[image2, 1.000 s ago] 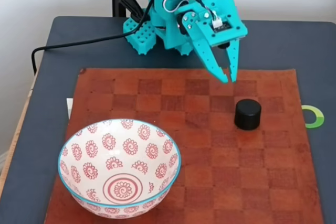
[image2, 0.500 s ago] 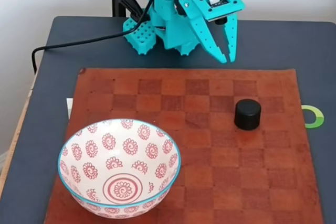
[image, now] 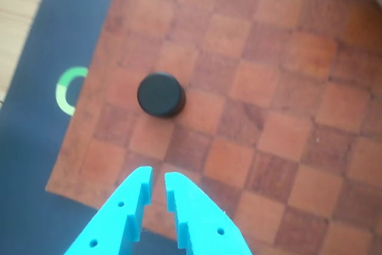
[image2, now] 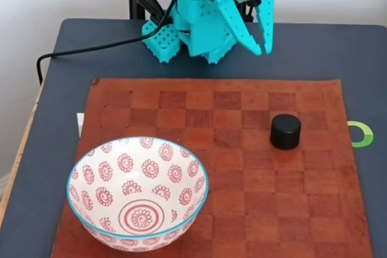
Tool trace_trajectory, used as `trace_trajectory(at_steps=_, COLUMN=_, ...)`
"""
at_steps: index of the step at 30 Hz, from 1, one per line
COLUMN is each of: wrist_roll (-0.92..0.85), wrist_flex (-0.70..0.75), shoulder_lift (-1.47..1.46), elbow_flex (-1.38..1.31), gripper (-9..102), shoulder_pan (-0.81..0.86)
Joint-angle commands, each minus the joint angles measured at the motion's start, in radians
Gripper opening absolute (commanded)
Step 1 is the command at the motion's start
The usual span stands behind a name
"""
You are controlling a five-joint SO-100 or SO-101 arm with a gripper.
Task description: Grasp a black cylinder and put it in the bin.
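Your gripper (image2: 262, 51) hangs in the air above the far edge of the table (image2: 314, 46) in the fixed view, teal fingers pointing down with a narrow gap between the tips and nothing held; the other view shows the same two fingertips (image: 157, 178) slightly parted, poised over the near edge of the checkerboard mat (image: 286, 88). In that view the black cylinder (image: 160, 94) sits upright on the mat ahead of the tips and apart from them, just beside a green ring (image: 64, 91) printed on the dark table surface (image: 36, 165). In the fixed view you find the black cylinder (image2: 285, 132) standing on the right side of the brown checkerboard mat (image2: 242, 197), well below the gripper in the picture and near the mat's right border, with the green ring (image2: 361, 134) off the mat to its right. The bin (image2: 138, 193), white with red spiral flowers and a blue rim, rests on the mat's near left part, well apart from the cylinder. The arm's teal base (image2: 181, 34) stands at the far side of the table, with a black cable (image2: 78, 49) running off to the left.
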Motion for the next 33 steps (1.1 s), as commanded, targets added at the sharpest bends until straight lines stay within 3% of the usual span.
trace_trajectory(at_steps=1, wrist_roll=0.003, wrist_flex=-0.011, shoulder_lift=-0.189, elbow_flex=-0.117, gripper=0, shoulder_pan=-0.006)
trace_trajectory(at_steps=8, wrist_roll=0.009, wrist_flex=-0.14, shoulder_lift=-0.515, elbow_flex=-0.224, gripper=0, shoulder_pan=-0.069)
trace_trajectory(at_steps=16, wrist_roll=0.009, wrist_flex=-0.291, shoulder_lift=-0.676, elbow_flex=-0.224, gripper=1, shoulder_pan=-0.08)
trace_trajectory(at_steps=22, wrist_roll=0.064, wrist_flex=-0.341, shoulder_lift=-0.724, elbow_flex=-0.224, gripper=15, shoulder_pan=-0.124)
trace_trajectory(at_steps=33, wrist_roll=0.124, wrist_flex=-0.342, shoulder_lift=-0.795, elbow_flex=-0.264, gripper=26, shoulder_pan=-0.169)
